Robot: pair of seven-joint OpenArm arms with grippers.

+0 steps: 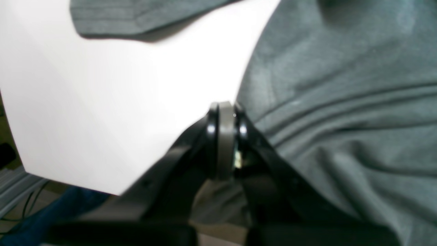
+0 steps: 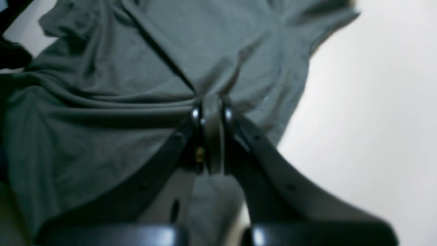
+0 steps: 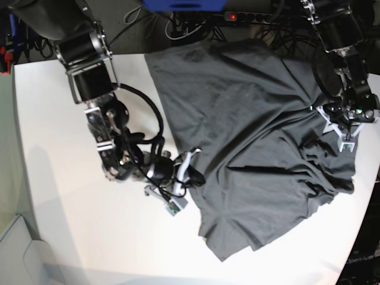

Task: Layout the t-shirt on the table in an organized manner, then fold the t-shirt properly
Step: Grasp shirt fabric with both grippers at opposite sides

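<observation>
Grey t-shirt [image 3: 255,136] apparently pinched by raised right gripper [image 2: 211,102], left gripper [image 1: 225,109] closed

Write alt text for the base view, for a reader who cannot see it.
A dark grey t-shirt lies spread but wrinkled across a white table, seen from above. The right gripper, on the picture's left, is shut at one side edge of the shirt; the left gripper, on the picture's right, is shut at the opposite edge.

Robotics lab: power strip [image 3: 252,16] (cables too), white table [image 3: 53,119].
</observation>
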